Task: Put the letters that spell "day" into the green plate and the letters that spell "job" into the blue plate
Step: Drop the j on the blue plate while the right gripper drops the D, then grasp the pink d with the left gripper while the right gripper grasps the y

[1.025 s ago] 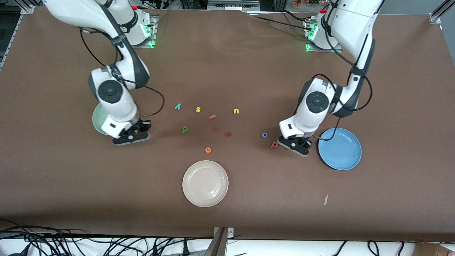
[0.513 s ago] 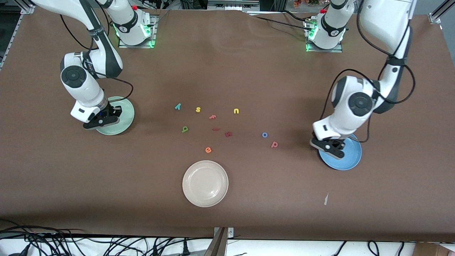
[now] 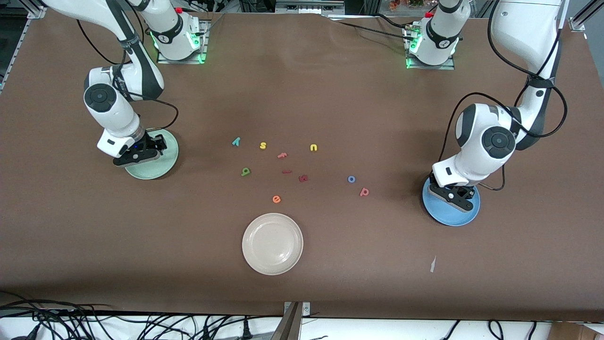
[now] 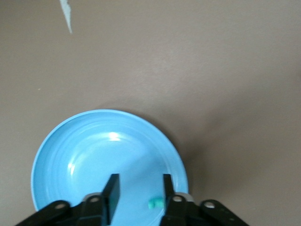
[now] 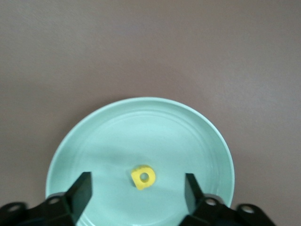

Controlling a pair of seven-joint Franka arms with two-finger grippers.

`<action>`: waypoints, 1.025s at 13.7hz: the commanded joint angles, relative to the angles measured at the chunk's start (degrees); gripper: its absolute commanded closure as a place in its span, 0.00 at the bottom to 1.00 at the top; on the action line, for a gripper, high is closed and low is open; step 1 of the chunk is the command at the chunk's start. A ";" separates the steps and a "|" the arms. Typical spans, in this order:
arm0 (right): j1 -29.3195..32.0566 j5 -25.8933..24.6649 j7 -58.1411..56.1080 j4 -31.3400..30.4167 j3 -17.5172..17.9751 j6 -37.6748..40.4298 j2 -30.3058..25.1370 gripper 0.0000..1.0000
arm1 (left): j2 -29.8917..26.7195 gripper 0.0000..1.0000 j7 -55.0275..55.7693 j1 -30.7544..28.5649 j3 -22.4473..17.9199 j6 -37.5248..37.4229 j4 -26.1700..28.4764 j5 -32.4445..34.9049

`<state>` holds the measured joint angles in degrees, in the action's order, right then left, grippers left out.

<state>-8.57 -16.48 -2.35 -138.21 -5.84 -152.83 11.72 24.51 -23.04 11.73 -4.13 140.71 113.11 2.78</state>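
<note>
My right gripper (image 3: 140,154) (image 5: 136,190) hangs open over the green plate (image 3: 163,164) (image 5: 155,122). The yellow a (image 5: 143,178) lies loose in that plate between the spread fingers. My left gripper (image 3: 456,199) (image 4: 139,190) is open over the blue plate (image 3: 441,215) (image 4: 70,155), where the teal j (image 4: 156,203) lies close to one finger. On the cloth mid-table lie the teal y (image 3: 236,141), green d (image 3: 245,172), blue o (image 3: 351,179) and salmon p (image 3: 364,191), all away from both grippers.
Other letters sit among them: yellow s (image 3: 263,145), yellow u (image 3: 314,148), salmon f (image 3: 282,155), orange e (image 3: 276,199) and two dark red pieces (image 3: 303,178). A cream-white plate (image 3: 272,243) stands nearer the front camera. A paper scrap (image 3: 432,264) lies near the blue plate.
Both arms swung outward from the table's middle to over their plates. Both grippers opened: the yellow a now lies in the green plate, the teal j in the blue plate.
</note>
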 commanded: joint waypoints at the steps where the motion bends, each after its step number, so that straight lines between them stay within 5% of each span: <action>1: -0.40 0.93 9.76 -0.66 4.16 1.04 -1.96 0.00 | 1.58 0.21 1.50 3.63 0.26 0.97 -1.39 0.30; 7: -1.01 0.75 50.53 0.13 21.37 4.03 -1.27 0.00 | 9.32 0.20 13.09 14.62 0.26 7.91 -5.53 -5.77; 14: -4.79 -0.22 61.41 2.15 22.63 -1.95 6.20 0.00 | 13.99 0.20 21.80 17.88 0.26 9.15 -9.67 -5.69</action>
<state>-13.52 -16.16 58.24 -137.90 16.96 -153.64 15.37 37.21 -2.79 28.42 -3.11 149.89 105.15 -1.44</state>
